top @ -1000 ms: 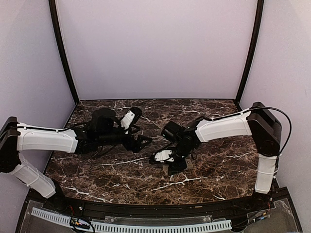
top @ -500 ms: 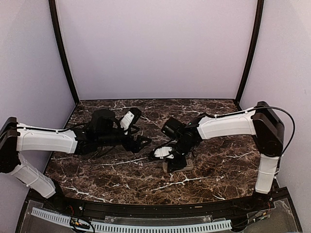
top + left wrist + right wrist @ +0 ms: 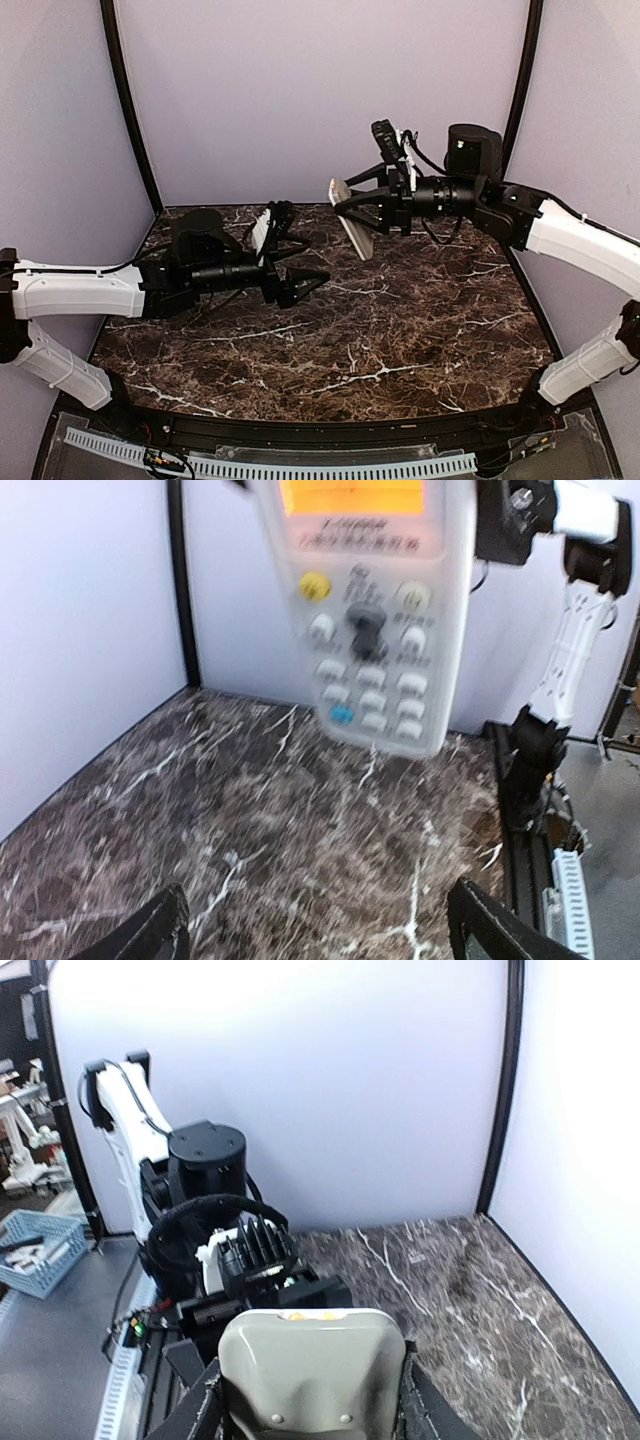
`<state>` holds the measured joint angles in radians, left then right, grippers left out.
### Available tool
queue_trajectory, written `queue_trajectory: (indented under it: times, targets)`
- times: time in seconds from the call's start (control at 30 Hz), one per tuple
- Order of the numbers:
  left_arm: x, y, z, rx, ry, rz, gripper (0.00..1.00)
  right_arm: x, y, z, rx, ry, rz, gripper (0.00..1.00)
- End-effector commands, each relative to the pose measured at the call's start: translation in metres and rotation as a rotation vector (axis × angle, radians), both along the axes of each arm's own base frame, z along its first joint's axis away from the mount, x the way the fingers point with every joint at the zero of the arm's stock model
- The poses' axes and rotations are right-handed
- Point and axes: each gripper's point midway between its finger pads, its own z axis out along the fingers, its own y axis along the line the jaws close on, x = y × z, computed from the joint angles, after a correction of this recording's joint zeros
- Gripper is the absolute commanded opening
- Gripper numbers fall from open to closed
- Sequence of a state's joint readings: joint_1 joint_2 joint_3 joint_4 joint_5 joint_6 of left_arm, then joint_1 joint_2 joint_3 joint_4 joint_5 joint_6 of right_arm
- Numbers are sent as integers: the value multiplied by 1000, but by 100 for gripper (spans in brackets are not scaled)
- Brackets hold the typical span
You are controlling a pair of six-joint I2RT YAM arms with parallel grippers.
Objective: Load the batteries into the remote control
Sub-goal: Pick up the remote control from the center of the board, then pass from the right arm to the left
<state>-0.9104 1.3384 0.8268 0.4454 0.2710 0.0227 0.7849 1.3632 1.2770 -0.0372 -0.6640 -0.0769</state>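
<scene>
Right gripper [image 3: 372, 208] is clamped on the remote control [image 3: 354, 218], held high with its button face toward the left gripper [image 3: 305, 268], whose jaws stand wide apart and empty, below and short of it. No batteries in view. This looks like orienting the remote, and next its grey back needs exposing.

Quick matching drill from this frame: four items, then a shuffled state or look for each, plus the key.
1. remote control
2. left gripper
3. right gripper
4. table

A. open, holding nothing
B. dark marbled top with white veins
C. in the air above the table, orange display
D. shut on the remote control

Pairs: 1-C, 2-A, 3-D, 4-B
</scene>
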Motion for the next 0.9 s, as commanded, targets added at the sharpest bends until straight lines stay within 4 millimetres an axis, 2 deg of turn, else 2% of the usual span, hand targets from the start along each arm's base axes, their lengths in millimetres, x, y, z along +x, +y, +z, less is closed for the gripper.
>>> queue_trajectory:
  times: [0.0, 0.03, 0.07, 0.13, 0.27, 0.4, 0.73, 0.8, 0.83, 0.87]
  targets:
    - [-19, -25, 86, -217, -77, -146, 89, -21, 3, 43, 204, 105, 112, 25]
    - [-20, -31, 86, -225, -59, -167, 89, -22, 2, 48, 221, 110, 117, 25]
    - [-24, -35, 101, -261, -55, -198, 89, -24, 1, 54, 235, 108, 123, 25]
    - [-28, -42, 112, -300, -51, -228, 89, -27, -2, 62, 256, 104, 130, 25]
    - [-27, -52, 126, -361, -24, -246, 84, -32, -5, 68, 275, 100, 145, 25]
    - [-27, -60, 127, -375, 18, -277, 69, -34, -8, 68, 276, 98, 140, 25]
    - [-36, -59, 132, -399, 22, -302, 24, -34, -8, 58, 258, 102, 131, 25]
    - [-35, -55, 130, -398, 29, -284, 17, -32, -9, 58, 249, 97, 116, 32]
    - [-32, -54, 126, -390, 42, -259, 14, -28, -9, 56, 241, 101, 89, 43]
    - [-28, -52, 123, -378, 57, -227, 11, -23, -10, 56, 233, 109, 58, 62]
